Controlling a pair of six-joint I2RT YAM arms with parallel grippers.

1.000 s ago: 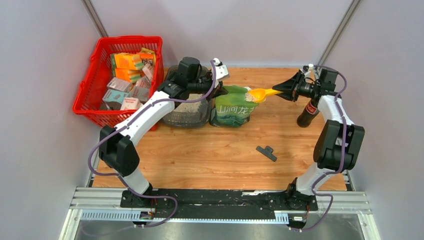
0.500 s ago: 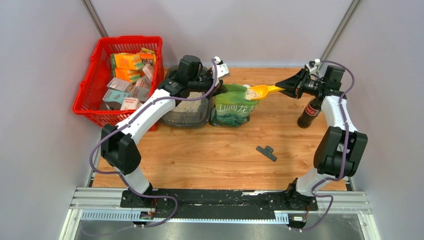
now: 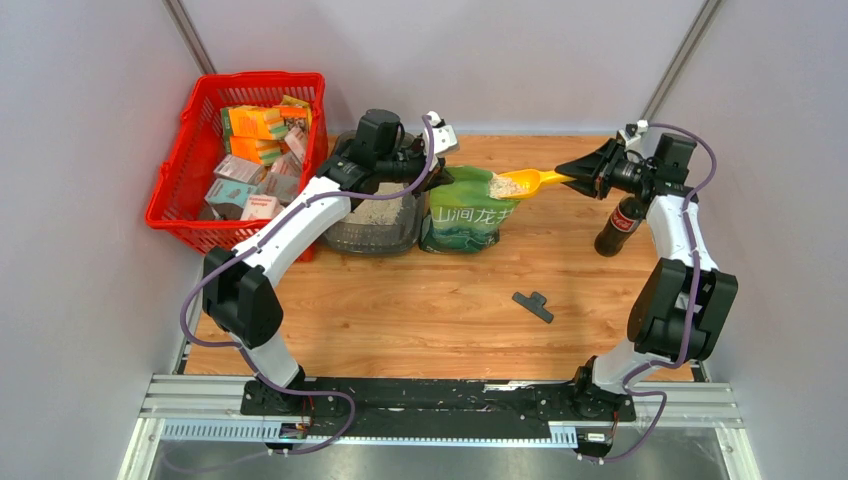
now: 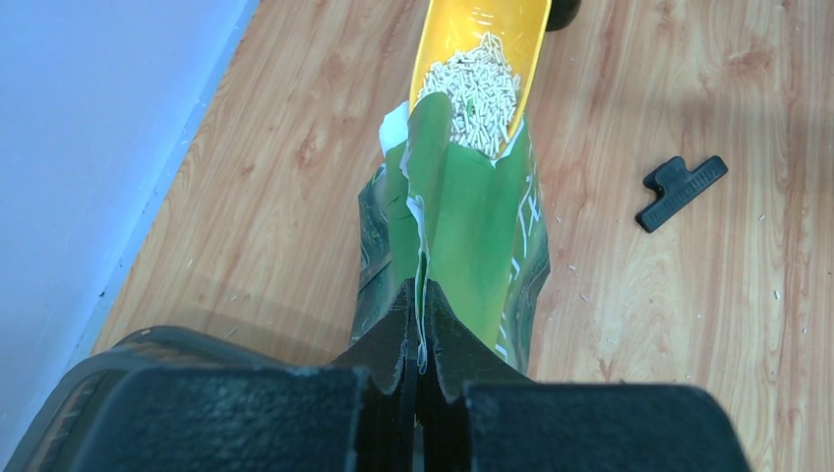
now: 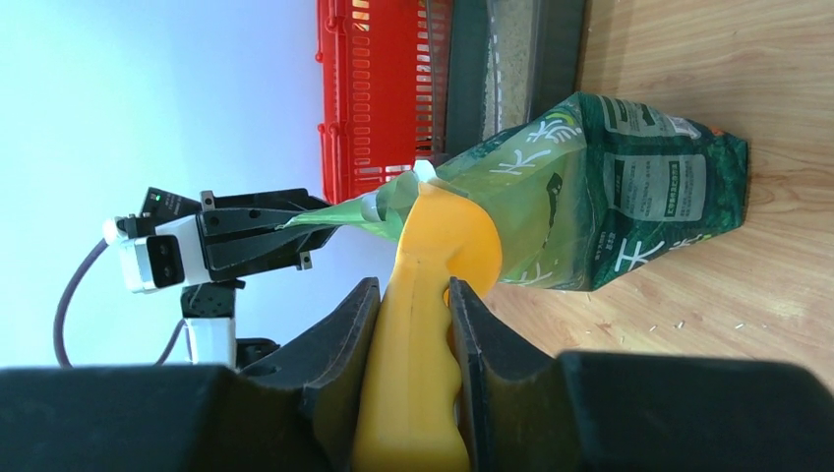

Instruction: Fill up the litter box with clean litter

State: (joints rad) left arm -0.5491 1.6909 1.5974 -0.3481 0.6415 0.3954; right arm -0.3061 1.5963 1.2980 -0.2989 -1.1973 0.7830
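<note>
The dark grey litter box (image 3: 378, 226) sits between the red basket and the green bag, with pale litter (image 3: 382, 213) on its floor; it shows in the right wrist view (image 5: 511, 59) too. The green bag (image 3: 466, 215) stands upright. My left gripper (image 4: 421, 307) is shut on the bag's top edge (image 4: 425, 221) and holds it open. My right gripper (image 5: 413, 295) is shut on the handle of the yellow scoop (image 5: 433, 285). The scoop (image 3: 520, 183) carries a heap of pale litter (image 4: 474, 90) and hangs at the bag's mouth.
A red mesh basket (image 3: 190, 160) full of small boxes stands at the far left. A dark cola bottle (image 3: 616, 226) stands by the right arm. A black clip (image 3: 533, 305) lies on the wooden table (image 3: 420, 310). Loose granules are scattered by the bag.
My right gripper has barely moved the scoop, which is still at the bag's mouth, with litter in it. The left gripper has kept its hold on the bag.
</note>
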